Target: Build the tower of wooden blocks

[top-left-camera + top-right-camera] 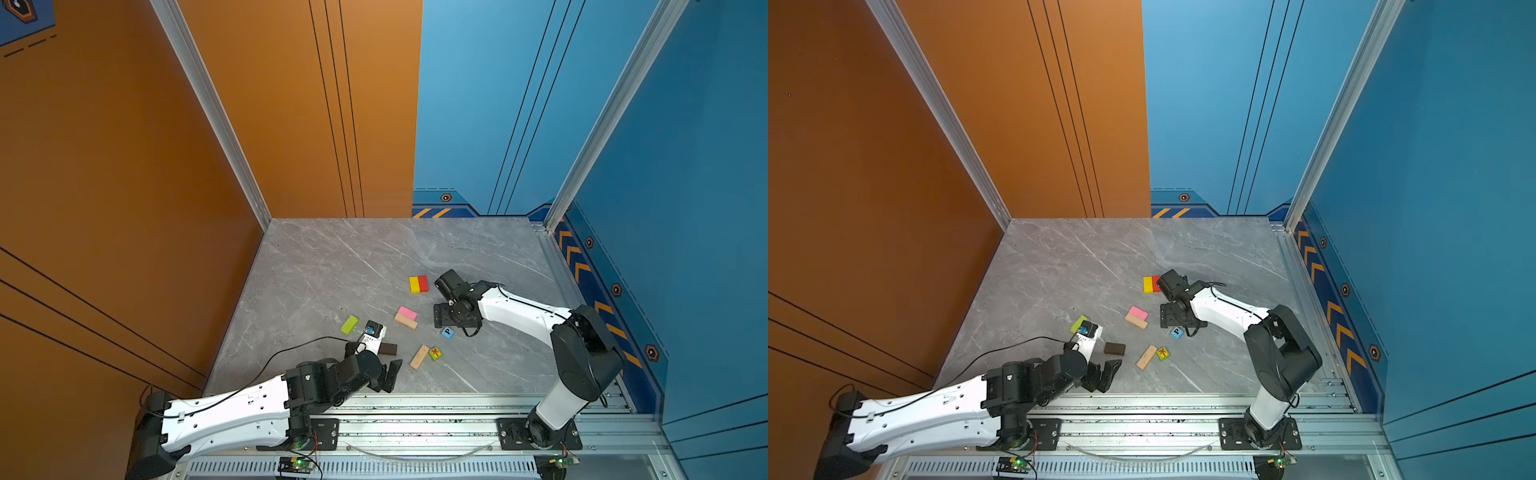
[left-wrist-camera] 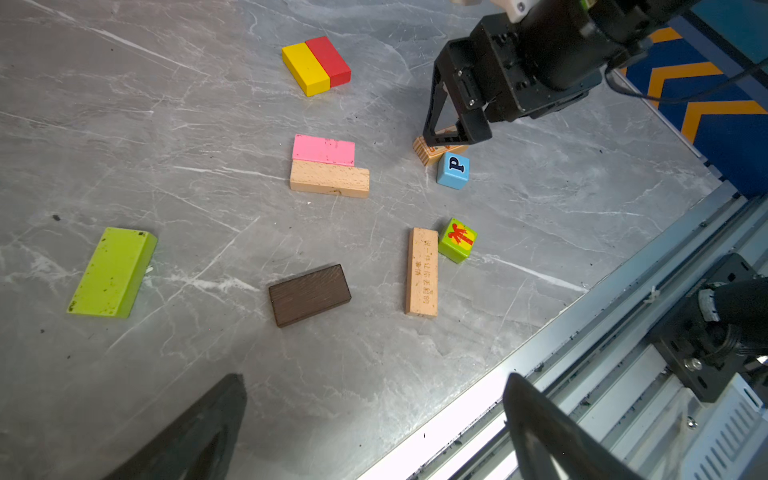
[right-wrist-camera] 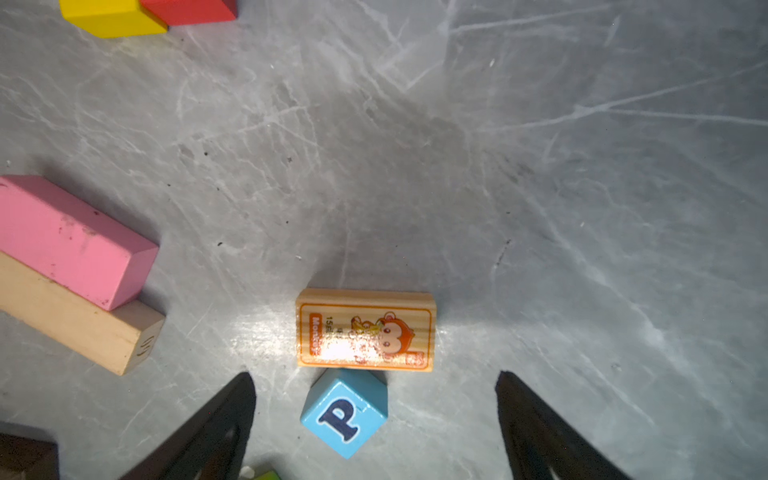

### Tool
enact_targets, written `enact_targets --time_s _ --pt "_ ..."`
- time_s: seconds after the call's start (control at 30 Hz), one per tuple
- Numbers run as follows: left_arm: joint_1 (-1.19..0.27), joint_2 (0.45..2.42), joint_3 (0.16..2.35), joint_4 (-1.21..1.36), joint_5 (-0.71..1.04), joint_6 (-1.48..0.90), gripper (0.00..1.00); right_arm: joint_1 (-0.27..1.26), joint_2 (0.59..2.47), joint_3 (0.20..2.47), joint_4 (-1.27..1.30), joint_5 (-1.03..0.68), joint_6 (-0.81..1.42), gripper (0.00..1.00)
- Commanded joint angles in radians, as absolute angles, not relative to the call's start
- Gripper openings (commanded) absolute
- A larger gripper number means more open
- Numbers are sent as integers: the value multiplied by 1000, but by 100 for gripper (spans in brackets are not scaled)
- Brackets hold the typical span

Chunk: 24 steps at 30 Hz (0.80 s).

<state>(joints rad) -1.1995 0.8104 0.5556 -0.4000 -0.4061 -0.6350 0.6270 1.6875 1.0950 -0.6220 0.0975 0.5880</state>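
Note:
The wooden blocks lie loose on the grey table, none stacked. My right gripper (image 3: 375, 373) is open and low over a tan monkey-print block. The blue "P" cube lies against that block. Pink (image 1: 407, 312) and tan (image 1: 405, 321) blocks lie side by side to the left. Yellow and red blocks (image 1: 418, 284) sit together farther back. My left gripper (image 2: 374, 376) hangs open and empty near the front edge, with the dark brown block (image 2: 309, 295) ahead of it.
A lime block (image 2: 112, 272) lies at the left. A long tan block (image 2: 422, 272) and a green cube (image 2: 457, 240) touch near the front. The metal rail (image 1: 415, 415) runs along the table's front edge. Orange and blue walls close in the sides and back.

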Motion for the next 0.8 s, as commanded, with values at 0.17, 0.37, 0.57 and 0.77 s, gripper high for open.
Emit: enact_targets --time_s 0.17,0.37,0.57,0.77 --pt "-1145 878 570 -344 -284 -563 98 599 1744 1126 -583 45 571 84" --pt "-1123 894 577 -330 -263 -550 98 602 1776 1135 -574 35 572 83" --pt "-1090 893 576 -327 -237 -539 98 604 1790 1138 -580 43 581 81" --pt "-1064 888 562 -323 -215 -533 98 606 1804 1146 -587 47 588 80"
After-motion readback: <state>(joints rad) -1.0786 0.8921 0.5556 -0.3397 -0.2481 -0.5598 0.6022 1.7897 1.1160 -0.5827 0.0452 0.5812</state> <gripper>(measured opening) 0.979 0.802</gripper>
